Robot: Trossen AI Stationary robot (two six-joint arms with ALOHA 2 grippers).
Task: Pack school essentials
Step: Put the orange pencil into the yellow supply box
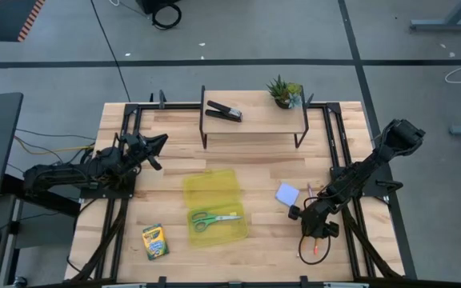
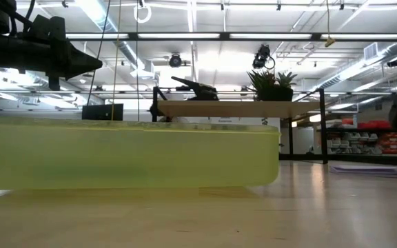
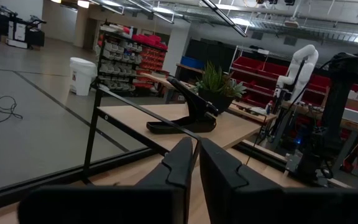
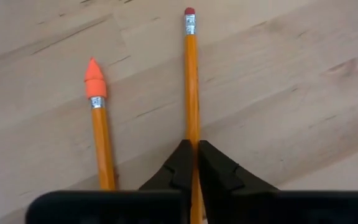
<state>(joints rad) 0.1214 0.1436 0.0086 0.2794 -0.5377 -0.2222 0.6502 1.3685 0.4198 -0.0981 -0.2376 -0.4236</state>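
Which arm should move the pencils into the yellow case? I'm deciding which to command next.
Right. Its gripper is already closed on one pencil, beside the other. The left gripper waits across the table, far from them.

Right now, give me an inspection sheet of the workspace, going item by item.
Surface: wooden table with a raised shelf at the far edge.
Job's things: green-handled scissors lie in the open yellow case; crayon box near the front left; pale-blue note pad right of the case; two orange pencils side by side at the front right.
Clutter: black stapler and potted plant on the shelf.
Hands: right hand shut on one pencil; left hand shut, empty, raised over the left side.
Cables: black cable on the floor behind the table.
Surroundings: storage racks, white bin; no person seen.
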